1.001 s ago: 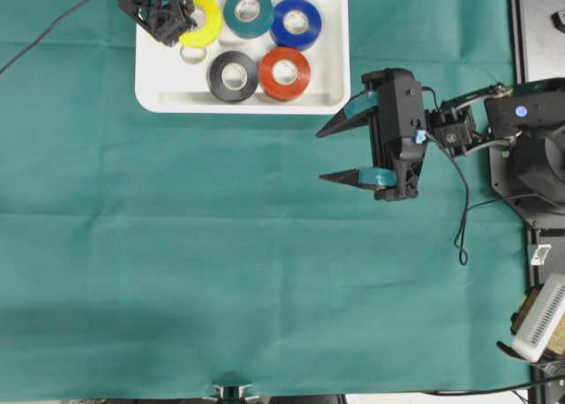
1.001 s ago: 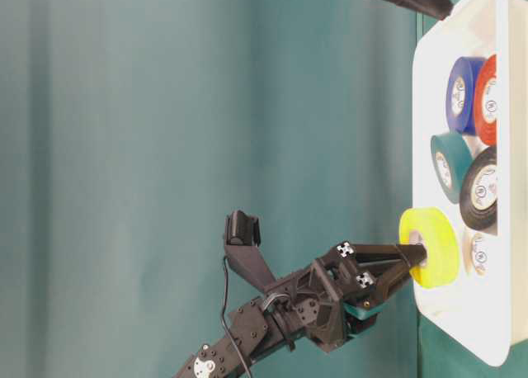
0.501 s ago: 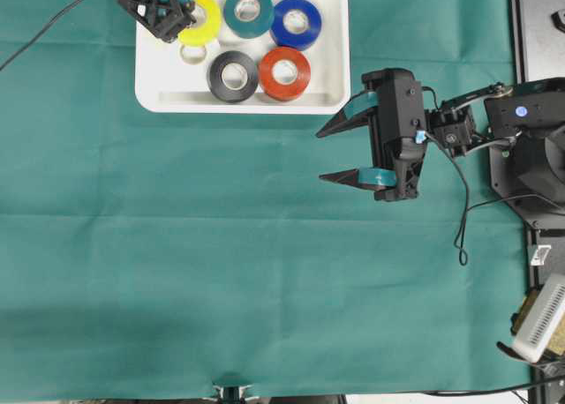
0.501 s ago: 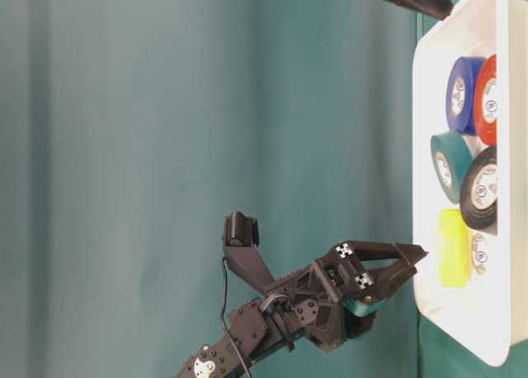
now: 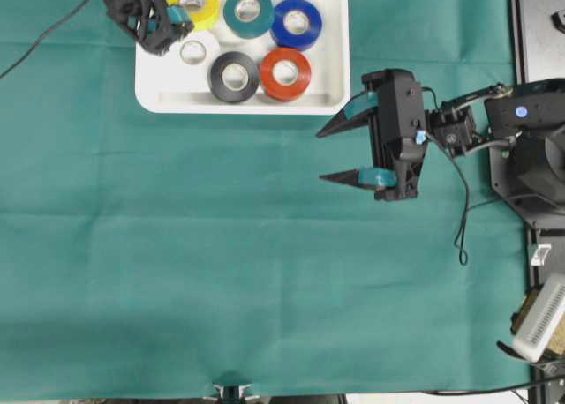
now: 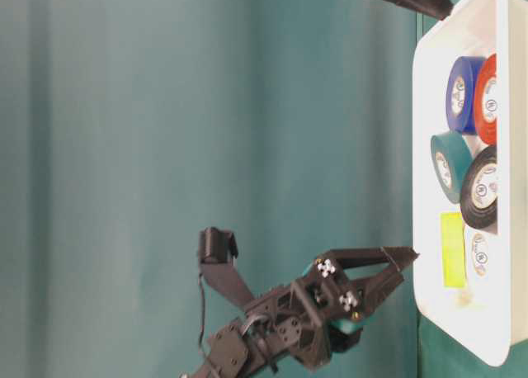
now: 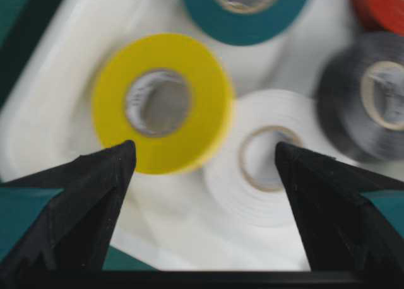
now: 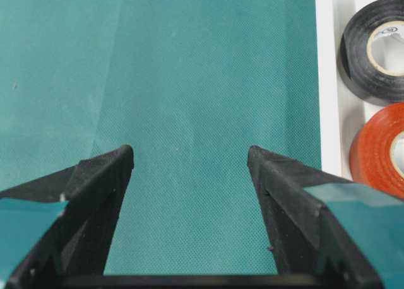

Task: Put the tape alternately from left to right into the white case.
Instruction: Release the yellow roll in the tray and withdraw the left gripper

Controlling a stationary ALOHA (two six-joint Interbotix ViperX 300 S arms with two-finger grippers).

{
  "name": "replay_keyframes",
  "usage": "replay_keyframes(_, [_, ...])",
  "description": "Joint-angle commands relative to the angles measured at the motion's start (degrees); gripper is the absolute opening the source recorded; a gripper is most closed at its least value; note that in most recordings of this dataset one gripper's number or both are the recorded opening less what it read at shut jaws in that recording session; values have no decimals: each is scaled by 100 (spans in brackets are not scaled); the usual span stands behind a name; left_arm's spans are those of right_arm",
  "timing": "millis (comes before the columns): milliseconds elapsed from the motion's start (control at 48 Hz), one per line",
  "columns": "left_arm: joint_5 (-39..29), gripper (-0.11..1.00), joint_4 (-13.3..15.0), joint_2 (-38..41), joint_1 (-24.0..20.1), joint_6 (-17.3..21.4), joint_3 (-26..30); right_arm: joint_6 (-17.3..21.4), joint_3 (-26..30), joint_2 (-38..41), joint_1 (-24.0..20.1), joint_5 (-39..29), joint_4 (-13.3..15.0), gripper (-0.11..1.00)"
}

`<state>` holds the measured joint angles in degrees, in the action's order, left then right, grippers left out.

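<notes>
Now Six Rolls Lie in the White Case as Both Grippers Stand Empty

All six rolls of tape lie flat inside the white case (image 5: 331, 91), which sits at the top of the green cloth (image 5: 221, 263) in the overhead view. The yellow roll (image 5: 193, 2), the teal roll (image 5: 248, 11) and the blue roll (image 5: 296, 23) form the far row; the white roll (image 5: 194, 52), the black roll (image 5: 233, 76) and the red roll (image 5: 285, 73) form the near one. Yellow and white touch, as the left wrist camera shows, and black and red sit side by side against each other.

The left gripper (image 5: 163, 20) hangs over the case's left rim, just beside the yellow and white rolls. Its jaws are parted and grasp nothing: from the wrist view the two black fingers (image 7: 82, 200) frame the yellow roll (image 7: 161, 103) and the white roll (image 7: 268, 156) without touching either. From table level the same gripper (image 6: 400, 258) hovers clear of the case's wall (image 6: 425, 229), fingers spread.

The right gripper (image 5: 340, 153) hovers over bare cloth below the case's right corner, apart from it. Its jaws are spread wide and hold nothing, with only green cloth between them in its wrist view, where the black roll (image 8: 372, 49) and the red roll (image 8: 379, 150) show at the right edge inside the case.
</notes>
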<state>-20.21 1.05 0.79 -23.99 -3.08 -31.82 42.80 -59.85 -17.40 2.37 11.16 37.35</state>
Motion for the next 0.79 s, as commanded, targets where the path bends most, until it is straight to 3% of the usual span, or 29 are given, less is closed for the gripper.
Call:
replay_keyframes(0, [123, 58, 18, -308, 281, 0, -62, 9, 97, -79, -18, 53, -18, 68])
replay_keyframes(459, [791, 57, 18, -835, 1828, -9, -721, 9, 185, 53, -18, 229, -18, 68])
replay_keyframes(772, [1239, 57, 18, -932, 2373, -9, -1028, 9, 255, 185, -18, 237, -18, 68])
